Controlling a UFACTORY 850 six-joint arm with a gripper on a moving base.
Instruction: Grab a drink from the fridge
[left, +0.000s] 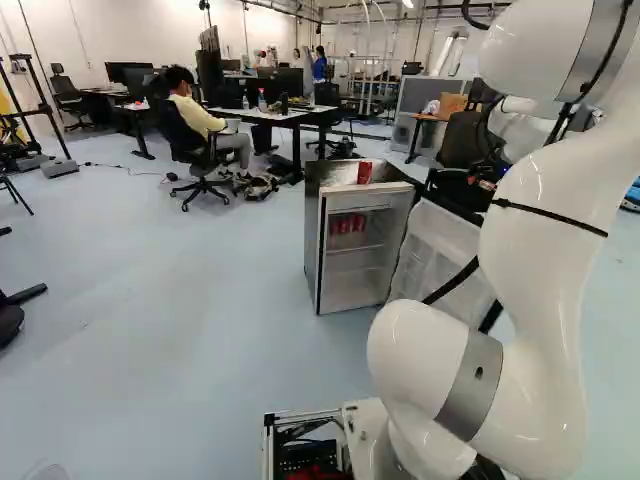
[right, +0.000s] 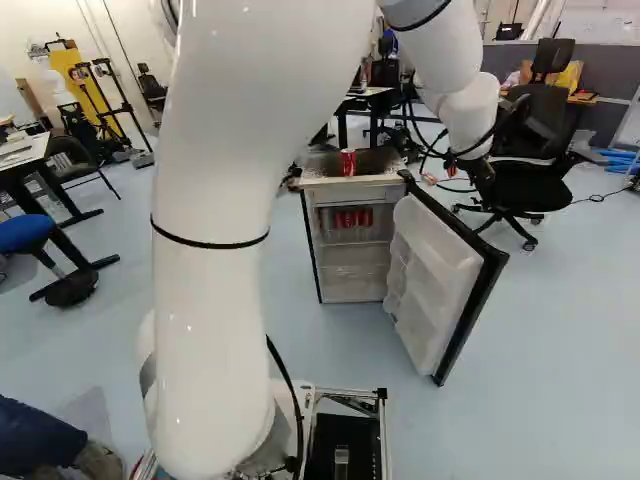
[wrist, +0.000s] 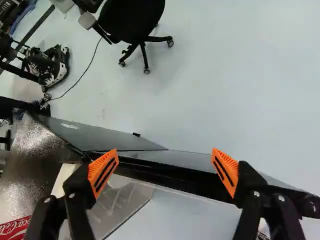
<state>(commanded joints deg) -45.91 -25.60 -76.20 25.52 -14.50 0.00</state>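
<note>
Way in thru fridge (left: 350, 285) front; door (right: 440, 270) juts R.

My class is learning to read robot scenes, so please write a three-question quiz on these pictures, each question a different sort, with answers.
1. Multiple choice: Where is the lone red can?
(a) on the floor
(b) on top of the fridge
(c) on a chair

2. True or false: The fridge door stands open.

3. Fill the gap: The two fingers of the end effector stand wide ____.

Key: 1. b; 2. true; 3. apart
</note>
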